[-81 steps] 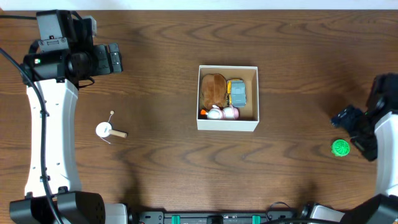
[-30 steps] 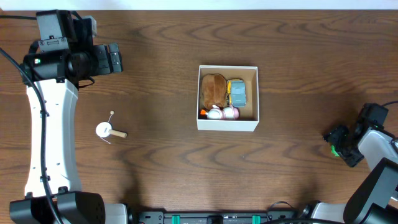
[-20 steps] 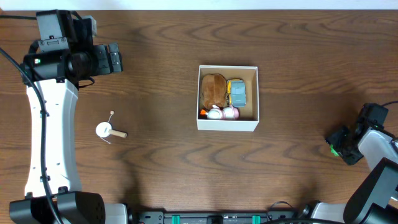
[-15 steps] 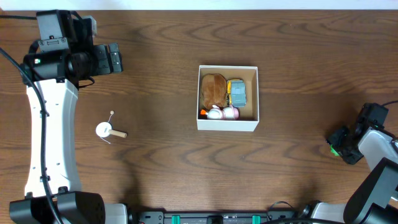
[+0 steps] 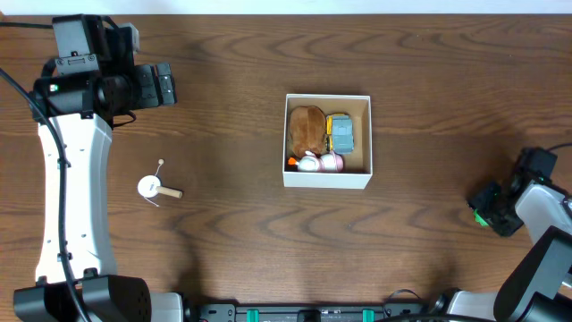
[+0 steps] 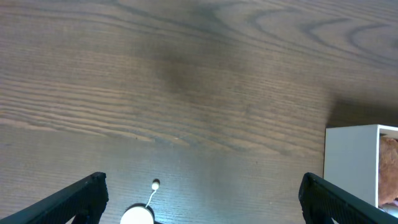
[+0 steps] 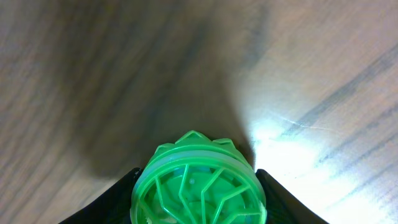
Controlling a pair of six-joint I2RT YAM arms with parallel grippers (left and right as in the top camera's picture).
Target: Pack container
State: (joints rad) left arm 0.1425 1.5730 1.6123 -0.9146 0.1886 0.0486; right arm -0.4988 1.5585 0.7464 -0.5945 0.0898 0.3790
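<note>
The container (image 5: 327, 180) is a white-walled square box in the middle of the table, and its white corner (image 6: 349, 163) shows in the left wrist view. Inside lie a brown plush (image 5: 307, 128), a grey and yellow toy (image 5: 340, 132) and a pink and white toy (image 5: 320, 162). At the far right, my right gripper (image 5: 487, 207) is shut on a green ribbed round toy (image 7: 199, 186), low on the table. A black finger presses each side of the toy, of which only a sliver (image 5: 481, 216) shows from overhead. My left gripper (image 5: 167, 83) hangs wide open at the far left, holding nothing.
A small white round toy with a wooden stick (image 5: 150, 187) lies on the left of the table. In the left wrist view it (image 6: 138, 215) sits between the open left gripper's (image 6: 203, 182) fingers, far below them. The table is dark brown wood.
The right gripper has come down over the green toy and narrowed its jaws onto it. The left arm and the box's contents have not moved.
</note>
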